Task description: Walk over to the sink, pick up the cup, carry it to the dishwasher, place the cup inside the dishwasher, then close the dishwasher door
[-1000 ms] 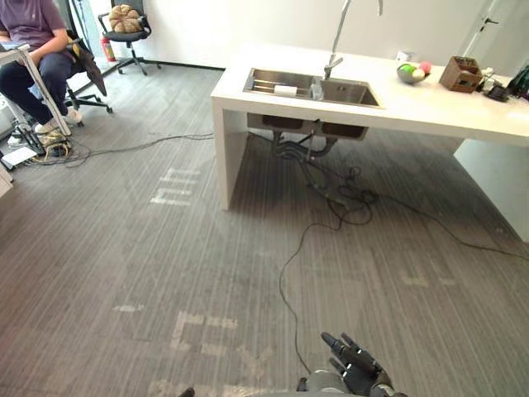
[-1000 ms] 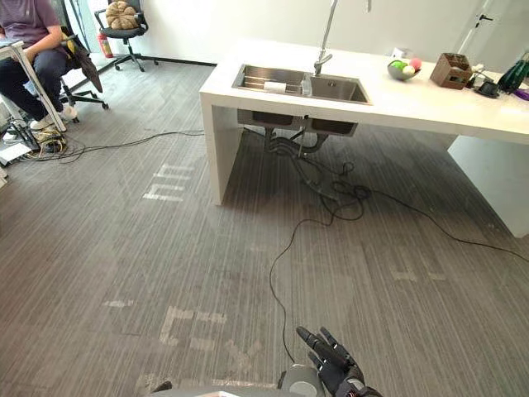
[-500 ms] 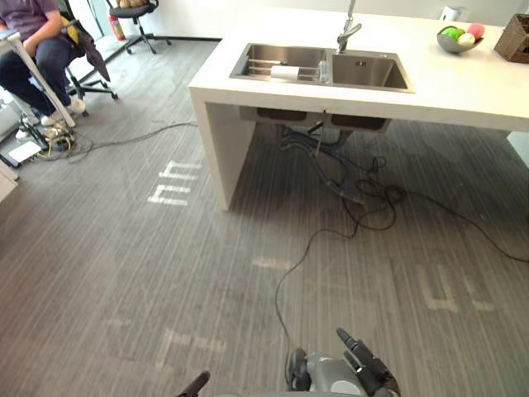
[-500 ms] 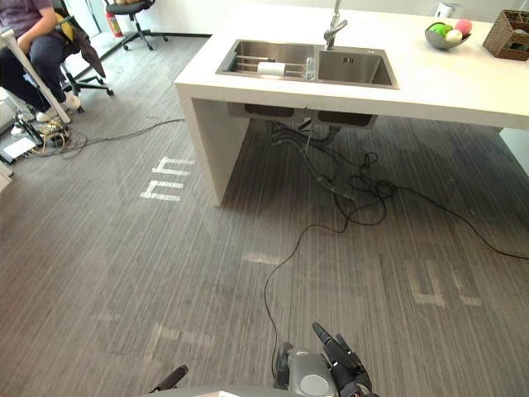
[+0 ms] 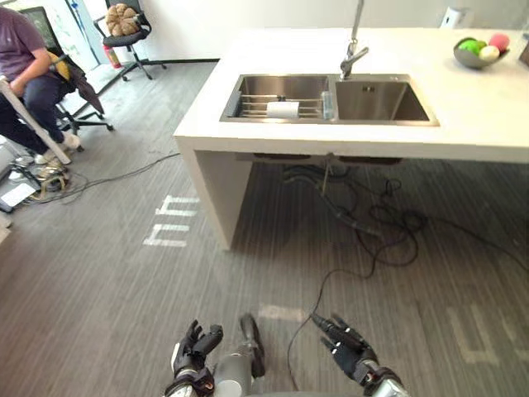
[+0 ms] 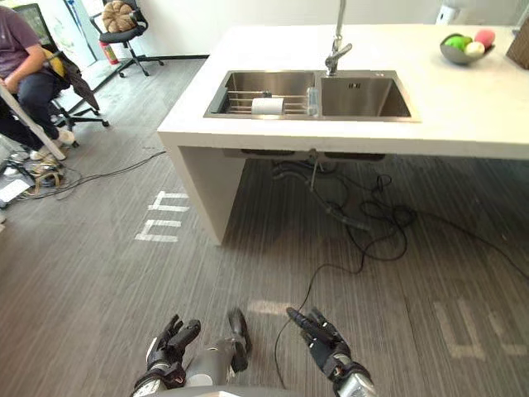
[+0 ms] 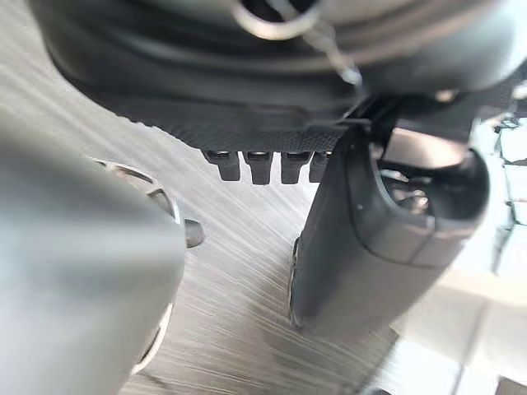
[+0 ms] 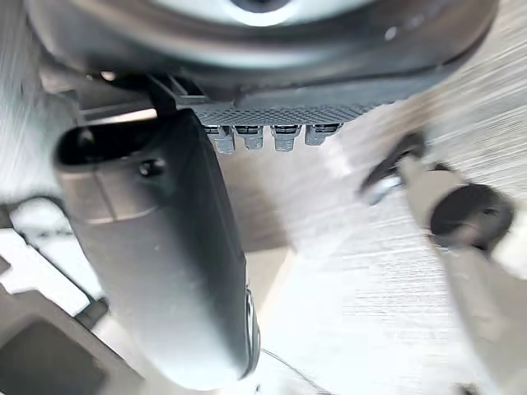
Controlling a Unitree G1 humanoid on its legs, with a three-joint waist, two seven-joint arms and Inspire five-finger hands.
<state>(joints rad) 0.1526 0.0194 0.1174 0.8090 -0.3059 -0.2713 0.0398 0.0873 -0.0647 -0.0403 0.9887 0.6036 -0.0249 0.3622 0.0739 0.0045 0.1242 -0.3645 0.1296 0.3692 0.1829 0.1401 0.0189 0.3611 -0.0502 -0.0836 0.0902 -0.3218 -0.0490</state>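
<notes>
While the left hand (image 5: 193, 354) and right hand (image 5: 348, 351) hang low over the grey striped carpet (image 5: 124, 298), both with fingers loose and holding nothing, the white counter (image 5: 471, 120) stands well ahead with its 2-basin steel sink (image 5: 382, 99). The white cup (image 5: 283, 108) lies on its side on a wire rack (image 5: 252, 103) in the left basin, well apart from both hands. A person (image 5: 16, 58) sits at far left
</notes>
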